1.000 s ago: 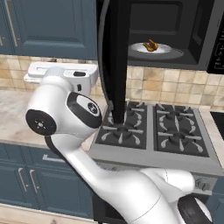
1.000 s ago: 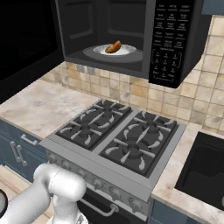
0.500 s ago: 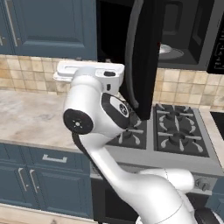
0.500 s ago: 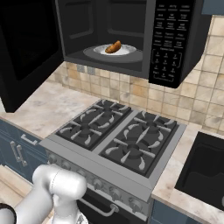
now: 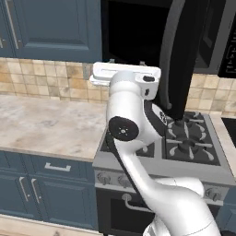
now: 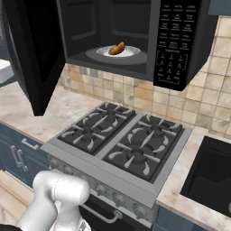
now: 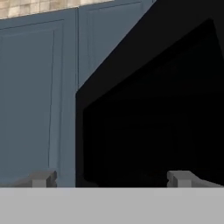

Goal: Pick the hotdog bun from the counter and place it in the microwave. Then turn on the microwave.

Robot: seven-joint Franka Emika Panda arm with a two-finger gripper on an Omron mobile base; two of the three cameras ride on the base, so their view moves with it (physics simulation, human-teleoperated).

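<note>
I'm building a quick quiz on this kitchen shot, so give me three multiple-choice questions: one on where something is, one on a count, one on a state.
1. Where is the hotdog bun?
A. on the counter
B. on the white plate inside the microwave
C. on the stove

2. How many burners does the black gas stove top have?
A. two
B. four
C. six

3. How does the microwave door stand?
A. swung open
B. shut
C. taken off

Answers:
1 B, the right base view shows the bun lying on the plate in the oven cavity.
2 B, four burners show in that view.
3 A, the door hangs out to the left of the cavity and the inside is in plain sight.
</note>
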